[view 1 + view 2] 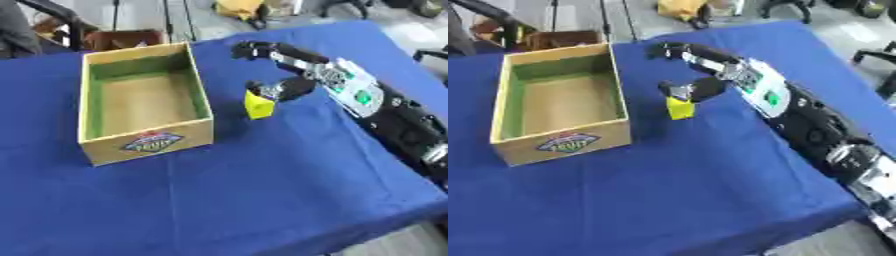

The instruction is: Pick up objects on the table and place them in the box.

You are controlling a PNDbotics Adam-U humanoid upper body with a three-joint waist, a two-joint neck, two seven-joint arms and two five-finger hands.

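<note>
Right hand (293,75), black with silver joints, reached in from the right over the blue-clothed bench (262,200). Small yellow block (258,106) seen just below the lower digit of that hand, right of the open wooden box with green-lined walls (203,95). Thumb-side fingers (267,91) curled down above the block's top end; upper fingers stretched out toward the far side, apart from the block. Hand open above the block; judged as not holding. Block rested on the cloth; faint shadow close beneath. Block stood roughly upright, long axis near vertical, slightly tilted. Box lay to the left of the block, near but not touching, with a strip of blue cloth between; right wall of the box nearest. Box interior showed bare brown floor, nothing inside visible. Key relation for next move, judged: block directly under the fingers, box opening leftward and a little farther away, so a lift and leftward carry over the right wall needed. Right hand clearly nearer; left hand absent from both views. Risk judged: block slipping from a top-only pinch, or clipping the box wall.
</note>
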